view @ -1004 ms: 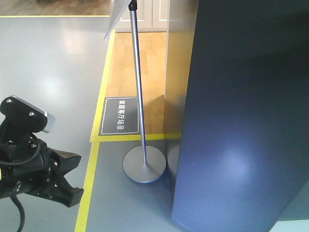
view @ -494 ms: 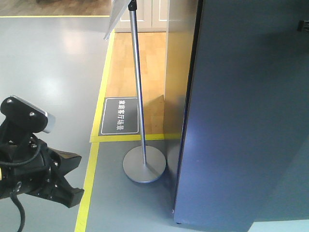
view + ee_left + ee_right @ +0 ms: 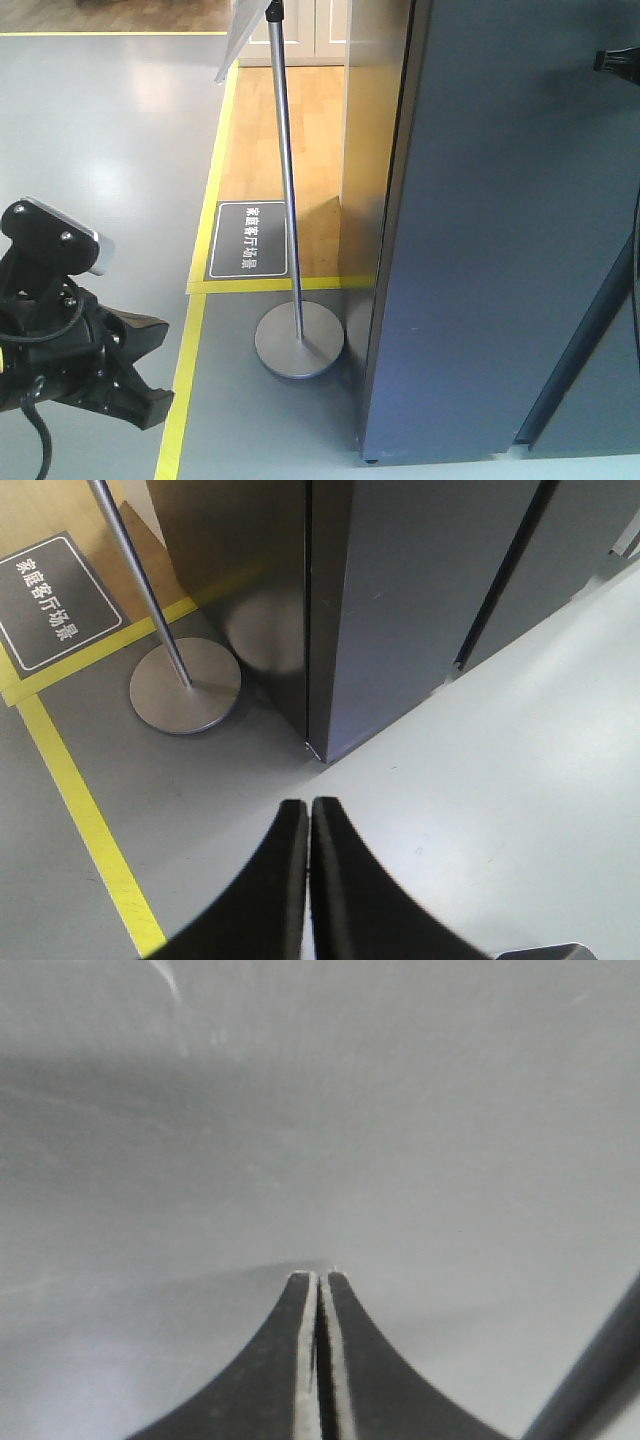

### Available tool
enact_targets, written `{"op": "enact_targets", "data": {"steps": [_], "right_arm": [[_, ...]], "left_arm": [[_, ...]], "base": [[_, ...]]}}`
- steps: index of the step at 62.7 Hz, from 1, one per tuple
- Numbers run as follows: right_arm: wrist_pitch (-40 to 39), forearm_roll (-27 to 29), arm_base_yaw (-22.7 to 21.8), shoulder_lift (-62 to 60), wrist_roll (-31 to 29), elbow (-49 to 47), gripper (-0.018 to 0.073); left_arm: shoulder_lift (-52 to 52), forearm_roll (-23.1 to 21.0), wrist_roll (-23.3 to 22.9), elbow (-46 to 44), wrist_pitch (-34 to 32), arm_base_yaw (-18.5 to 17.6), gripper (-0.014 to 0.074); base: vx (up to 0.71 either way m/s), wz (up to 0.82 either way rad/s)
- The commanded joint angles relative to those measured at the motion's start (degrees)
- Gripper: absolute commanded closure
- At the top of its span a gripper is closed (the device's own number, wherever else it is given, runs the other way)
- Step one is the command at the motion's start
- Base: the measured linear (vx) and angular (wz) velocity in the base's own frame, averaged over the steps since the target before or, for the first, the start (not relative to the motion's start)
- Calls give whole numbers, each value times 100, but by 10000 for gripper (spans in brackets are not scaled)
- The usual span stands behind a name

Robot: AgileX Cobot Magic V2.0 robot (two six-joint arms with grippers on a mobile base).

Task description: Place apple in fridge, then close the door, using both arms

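- as seen from the front-facing view, the dark grey fridge [image 3: 500,250] fills the right half of the picture, its flat door [image 3: 520,200] face toward the camera and apparently shut against the body; no white lining shows.
- same view: a chrome sign stand [image 3: 290,250] rises from a round base just left of the fridge's lower corner, on grey floor [image 3: 100,130] bordered by yellow tape [image 3: 205,220]; a black floor label [image 3: 248,240] lies on the wood strip behind the tape.
- same view: left gripper [image 3: 140,370] sits at the lower left edge, well apart from the fridge; its finger gap cannot be judged here. a small black part of the right arm [image 3: 618,62] shows at the upper right edge, against the door.
- left wrist view: left gripper [image 3: 308,815] fingers pressed together, nothing between them, pointing at the fridge's [image 3: 400,600] bottom corner; stand base [image 3: 185,685] to the left of it.
- right wrist view: right gripper [image 3: 318,1282] fingers closed, empty, tips at or almost at a plain grey surface [image 3: 320,1110]; contact cannot be confirmed.
- apple: not visible in any view.
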Motion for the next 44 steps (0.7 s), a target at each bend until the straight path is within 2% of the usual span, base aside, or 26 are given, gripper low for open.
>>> {"op": "enact_targets", "data": {"steps": [1,10,17,21,36,44], "right_arm": [[34,35,-11,-490,-67,-209,563],[777,35,-11,-867,-137,-57,563],[1024,13,125,-1322,-464,443,563],[1054,19,264,-1621,-634,841,563],[1142,20,795,-2747,-548,2308,563],[1622,14,1070,-3366,-523,2940,563]], "left_arm": [[-90,-51,-46,-146,-343,9,603],[-90,-51,-46,-146,-343,9,603],[-90,-51,-46,-146,-343,9,603],[-90,-51,-46,-146,-343,9,603],[-90,-51,-46,-146,-337,9,603],[-90,-51,-46,-146,-337,9,603]], "base": [[0,0],[0,0],[0,0],[0,0],[0,0],[0,0]]}}
